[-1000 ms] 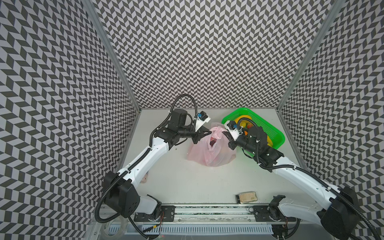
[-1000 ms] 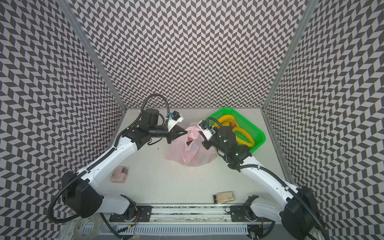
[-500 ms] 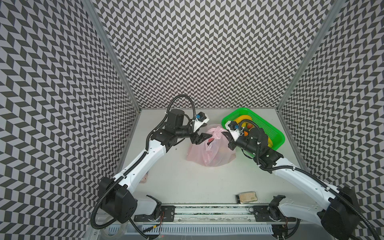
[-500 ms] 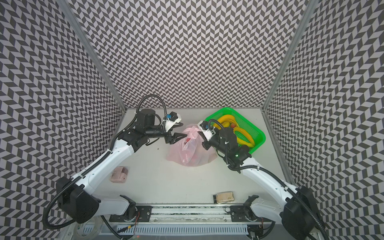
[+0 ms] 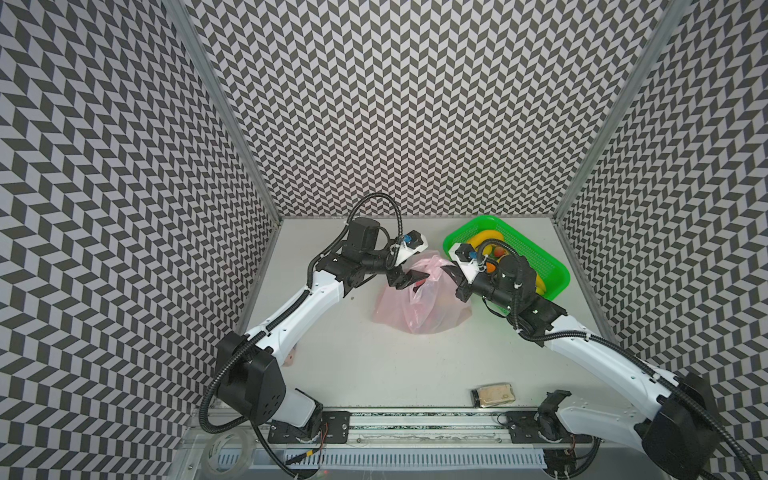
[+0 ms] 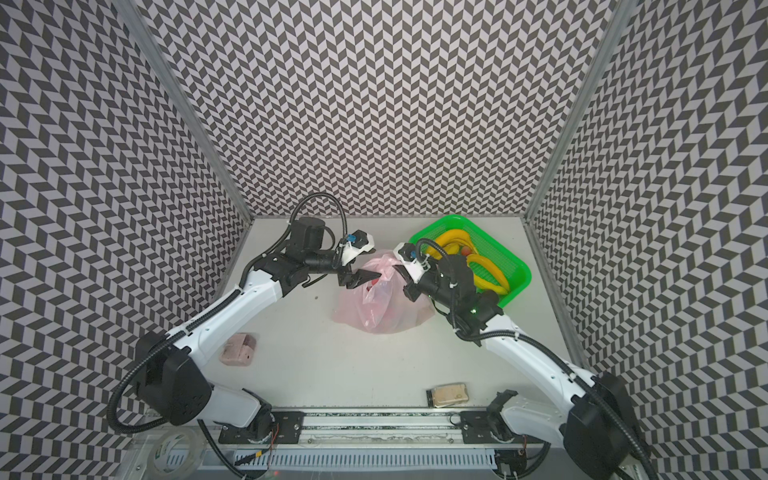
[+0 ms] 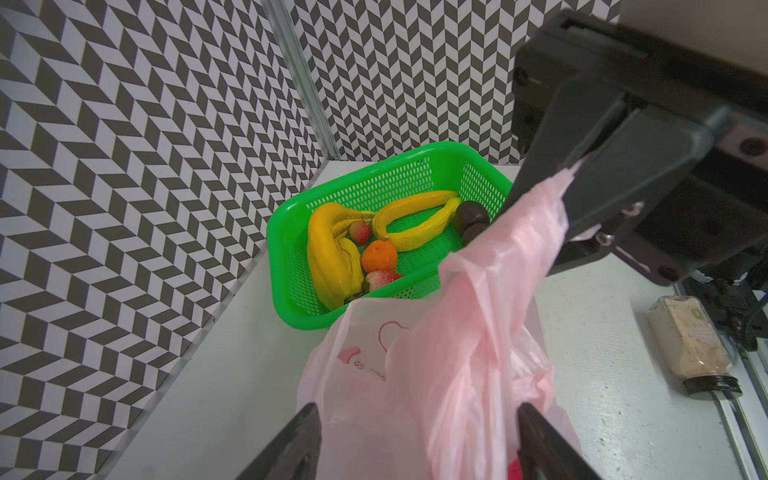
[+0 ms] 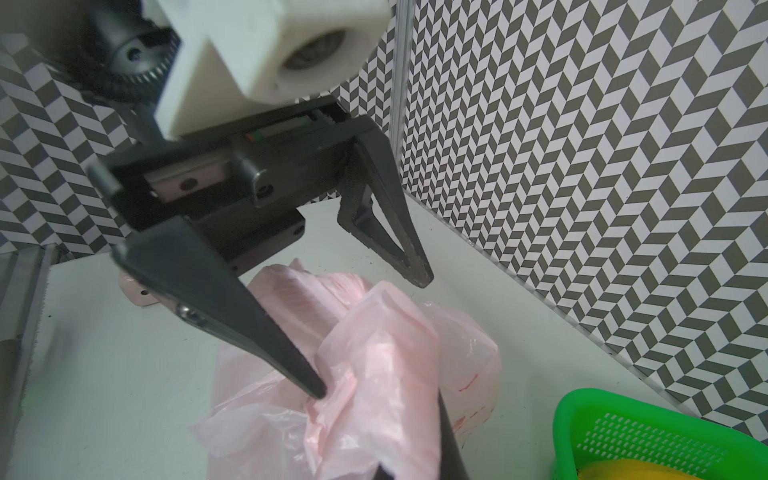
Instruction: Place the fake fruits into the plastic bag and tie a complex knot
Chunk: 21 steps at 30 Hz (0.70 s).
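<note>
Nothing here can be read as a word, brand or number. The pink plastic bag (image 7: 457, 353), at the middle of the desk (image 5: 374, 365), carries a red peach outline with a short line of tiny red characters beside it, too small to make out. The jar (image 7: 690, 345) lying at the near right of the desk has a pale label with a small green mark and no legible writing. The tape roll (image 6: 163, 451) at the near left shows green print, too blurred to read.

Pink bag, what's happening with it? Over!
Left pincer open over plastic bag. Right pincer shut on its bunched top. Untied; some fake fruits lie in green basket. Nothing blocking.
</note>
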Tool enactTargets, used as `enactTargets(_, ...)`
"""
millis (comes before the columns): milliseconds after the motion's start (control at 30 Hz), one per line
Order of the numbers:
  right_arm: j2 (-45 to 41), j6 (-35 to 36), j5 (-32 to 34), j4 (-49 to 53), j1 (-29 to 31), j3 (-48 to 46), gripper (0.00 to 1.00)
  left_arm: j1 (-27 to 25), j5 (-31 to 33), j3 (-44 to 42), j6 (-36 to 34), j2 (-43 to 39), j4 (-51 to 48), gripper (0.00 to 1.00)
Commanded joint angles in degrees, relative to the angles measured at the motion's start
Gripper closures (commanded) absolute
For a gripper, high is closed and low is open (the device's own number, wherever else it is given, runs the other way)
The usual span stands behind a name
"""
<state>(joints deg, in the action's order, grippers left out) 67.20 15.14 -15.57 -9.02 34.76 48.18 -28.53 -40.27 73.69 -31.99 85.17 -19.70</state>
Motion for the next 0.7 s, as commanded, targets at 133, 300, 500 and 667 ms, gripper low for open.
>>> enactTargets(133,-1.56,-0.24,-2.78,-2.69,0.31,1.56,1.0,-1.16,-1.95,3.46,-1.6,3.04,-0.52,0.42)
enactTargets(300,-2.13,-0.19,-3.47,-2.05,0.34,1.52,1.0,-1.22,-0.42,4.34,-1.32,4.05,-0.64,0.63)
enactTargets(500,-2.26,1.58,-3.43,5.64,0.34,3.88,0.93,-1.26,0.13,4.12,-1.08,3.31,0.3,0.92)
enactTargets(667,-1.31,4.29,-3.18,13.96,0.24,7.95,0.6,-1.52,0.17,3.14,-1.05,2.41,1.29,0.97)
